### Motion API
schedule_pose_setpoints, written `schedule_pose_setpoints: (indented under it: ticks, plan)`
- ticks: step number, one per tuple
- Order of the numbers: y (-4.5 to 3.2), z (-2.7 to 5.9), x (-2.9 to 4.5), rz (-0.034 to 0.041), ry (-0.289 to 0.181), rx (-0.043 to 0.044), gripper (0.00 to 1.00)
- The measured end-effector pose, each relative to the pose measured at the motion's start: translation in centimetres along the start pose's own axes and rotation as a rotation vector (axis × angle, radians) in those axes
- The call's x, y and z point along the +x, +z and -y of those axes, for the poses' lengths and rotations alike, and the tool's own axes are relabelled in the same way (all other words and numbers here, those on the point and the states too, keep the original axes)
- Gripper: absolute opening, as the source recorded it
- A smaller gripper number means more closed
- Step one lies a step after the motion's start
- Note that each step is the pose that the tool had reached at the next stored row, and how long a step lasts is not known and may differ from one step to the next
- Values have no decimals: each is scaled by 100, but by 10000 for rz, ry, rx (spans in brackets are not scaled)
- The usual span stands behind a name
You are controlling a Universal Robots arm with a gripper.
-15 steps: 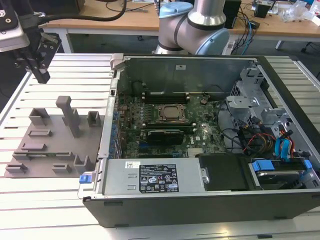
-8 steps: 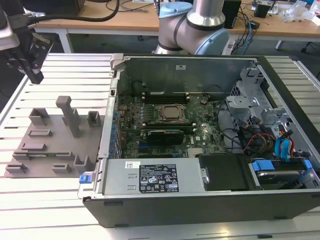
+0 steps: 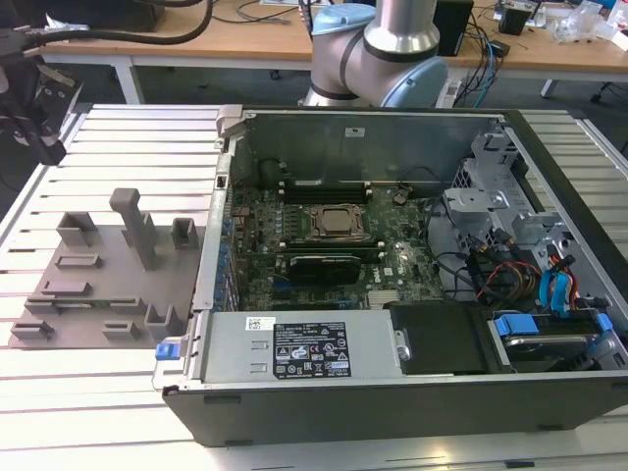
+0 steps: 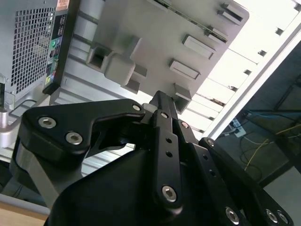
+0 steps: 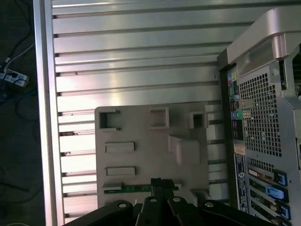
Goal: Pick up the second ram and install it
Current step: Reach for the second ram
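Bright glare on slatted table [image 4: 263, 28]

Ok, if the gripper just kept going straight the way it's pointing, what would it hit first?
Most likely the second ram, the green stick lying in the grey holder tray: in the first wrist view the gripper points straight at it. The gap between them is unclear.
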State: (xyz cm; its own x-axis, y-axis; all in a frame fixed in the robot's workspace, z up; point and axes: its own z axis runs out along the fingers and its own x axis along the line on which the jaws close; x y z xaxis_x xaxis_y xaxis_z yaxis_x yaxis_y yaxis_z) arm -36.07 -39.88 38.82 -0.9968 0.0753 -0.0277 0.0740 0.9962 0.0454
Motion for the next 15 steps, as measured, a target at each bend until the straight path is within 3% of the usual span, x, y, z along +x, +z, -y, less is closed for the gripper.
schedule_pose_setpoints:
  ticks: [7,15]
  plan:
    - [10,12,127,0,0,0,10]
    - [25,83,331,0,0,1,10]
